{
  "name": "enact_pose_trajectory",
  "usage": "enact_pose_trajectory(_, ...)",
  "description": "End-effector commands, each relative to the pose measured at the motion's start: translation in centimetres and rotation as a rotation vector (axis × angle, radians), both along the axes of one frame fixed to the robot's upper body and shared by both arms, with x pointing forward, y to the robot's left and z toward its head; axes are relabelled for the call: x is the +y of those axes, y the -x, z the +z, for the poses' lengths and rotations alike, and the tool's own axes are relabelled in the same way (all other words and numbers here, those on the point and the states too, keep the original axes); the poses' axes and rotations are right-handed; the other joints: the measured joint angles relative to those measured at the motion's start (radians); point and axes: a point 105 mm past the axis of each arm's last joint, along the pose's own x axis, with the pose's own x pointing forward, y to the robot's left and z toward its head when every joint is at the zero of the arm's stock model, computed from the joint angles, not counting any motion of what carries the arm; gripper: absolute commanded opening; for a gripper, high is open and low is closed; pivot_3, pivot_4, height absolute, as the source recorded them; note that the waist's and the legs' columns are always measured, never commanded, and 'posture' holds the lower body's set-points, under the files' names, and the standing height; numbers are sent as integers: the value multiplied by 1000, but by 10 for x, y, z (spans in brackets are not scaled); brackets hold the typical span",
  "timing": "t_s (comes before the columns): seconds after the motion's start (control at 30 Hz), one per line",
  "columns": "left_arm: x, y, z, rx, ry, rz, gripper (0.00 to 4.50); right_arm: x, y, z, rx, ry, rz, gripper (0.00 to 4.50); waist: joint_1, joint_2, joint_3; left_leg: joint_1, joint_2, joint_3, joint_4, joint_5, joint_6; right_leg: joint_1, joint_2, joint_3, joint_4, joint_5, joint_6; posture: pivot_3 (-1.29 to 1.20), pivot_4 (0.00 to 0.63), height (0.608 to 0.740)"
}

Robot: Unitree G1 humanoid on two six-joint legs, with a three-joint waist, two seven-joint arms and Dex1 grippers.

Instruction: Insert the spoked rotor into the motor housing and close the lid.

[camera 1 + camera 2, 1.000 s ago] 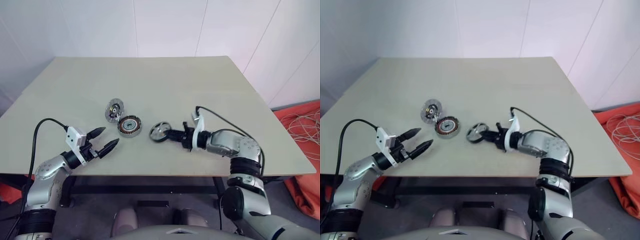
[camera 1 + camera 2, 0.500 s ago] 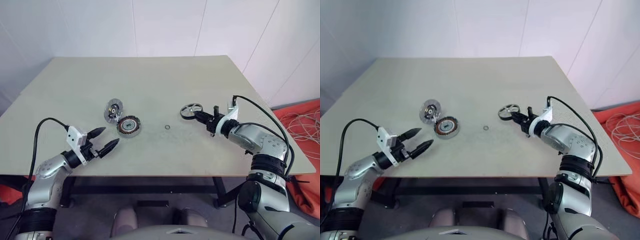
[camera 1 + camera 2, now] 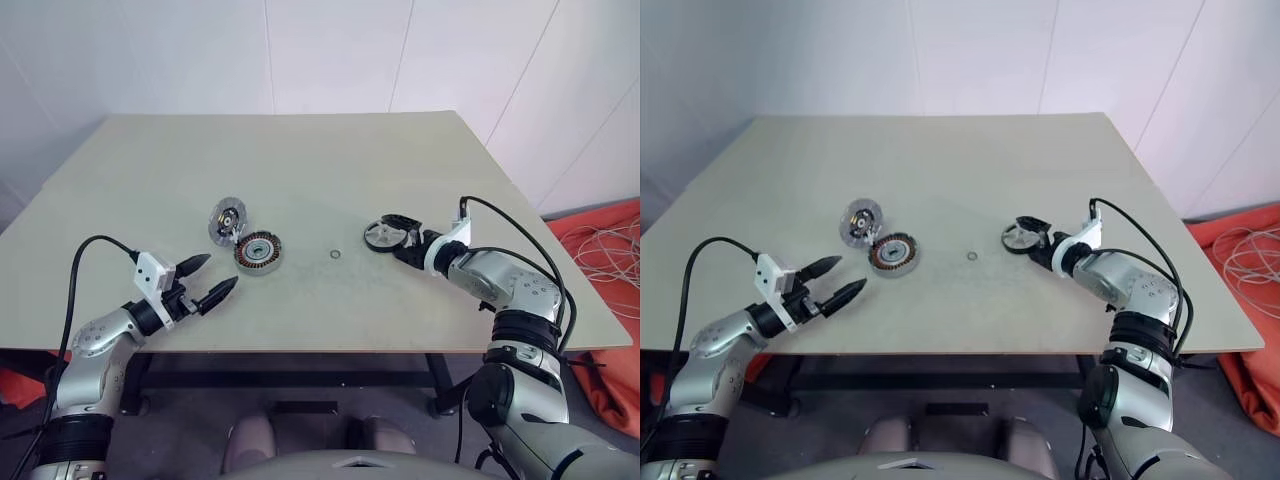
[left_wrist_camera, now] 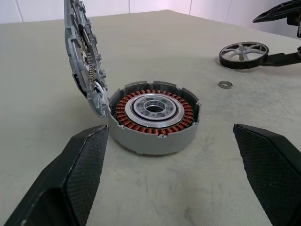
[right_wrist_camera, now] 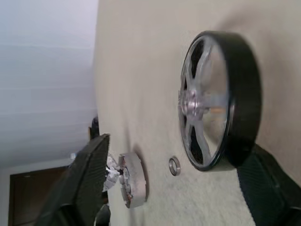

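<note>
Nearest, the left gripper (image 3: 205, 283) hangs spread and empty. Beyond it, the motor housing (image 3: 259, 251) lies open, lid (image 3: 228, 218) raised. Farther right, the right gripper (image 3: 398, 233) is spread around the spoked rotor (image 3: 382, 236), flat on the table (image 3: 330, 160). Insertion and closing remain.

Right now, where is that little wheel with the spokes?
The spoked wheel lies on the table's right side, between the right gripper's open fingers, with a tiny ring just to its left.
</note>
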Motion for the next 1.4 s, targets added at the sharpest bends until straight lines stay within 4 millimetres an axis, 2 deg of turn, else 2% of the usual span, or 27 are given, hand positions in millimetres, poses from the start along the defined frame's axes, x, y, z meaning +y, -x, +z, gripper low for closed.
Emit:
enact_pose_trajectory(0.03,-1,-3,11,-49,-13,-5,4500,0,10,25,-83,11,69,4484,0,0,0,0,0,0,0,0,0,0,0,0,0,0,0,0,0,740)
enact_pose_trajectory(0.3,-3,-5,11,-47,-13,-16,4500,18,55,22,-112,88,318,4484,3,1,0,0,0,0,0,0,0,1,0,0,0,0,0,0,0,740)
enact_pose_trajectory(0.43,-4,-7,12,-49,-11,-18,4500,30,70,24,-167,303,503,4484,1,3,0,0,-1,0,1,0,0,1,0,0,-2,0,0,0,0,740)
enact_pose_trajectory(0.5,-4,-7,13,-51,-11,-17,4500,35,67,29,-224,457,563,4484,1,3,0,0,-1,-1,1,0,0,2,0,0,-3,0,1,0,0,740)
enact_pose_trajectory(0.6,-2,-7,13,-50,-13,-13,4500,46,45,44,-466,699,582,4484,2,2,0,-1,-2,-1,2,0,0,2,0,-1,-4,0,1,0,0,740)
enact_pose_trajectory(0.8,3,-3,14,-47,-3,6,4500,82,31,50,-852,984,839,4484,3,1,0,-5,0,-2,4,-1,2,2,0,-2,-10,0,2,0,0,740)
enact_pose_trajectory(0.93,9,-1,17,-59,8,35,4500,115,25,53,-1100,1061,1034,4484,1,1,0,-6,1,-2,4,-3,5,1,0,-2,-6,0,2,0,0,740)
enact_pose_trajectory(1.07,10,2,16,-51,15,37,4500,146,29,50,-1154,1015,1294,4484,-1,1,0,-6,1,-2,5,-3,5,-3,0,0,5,-2,-3,0,0,740)
enact_pose_trajectory(1.17,10,6,14,-40,23,39,4500,163,26,46,-1217,1098,1443,4484,-3,0,0,-6,3,-2,5,-3,4,-3,1,0,7,-3,-4,0,0,740)
enact_pose_trajectory(1.4,10,14,11,-30,31,55,4500,202,24,52,-1333,1093,1606,4484,-5,0,1,-4,3,-2,7,-3,4,-2,1,0,8,-2,-5,0,0,740)
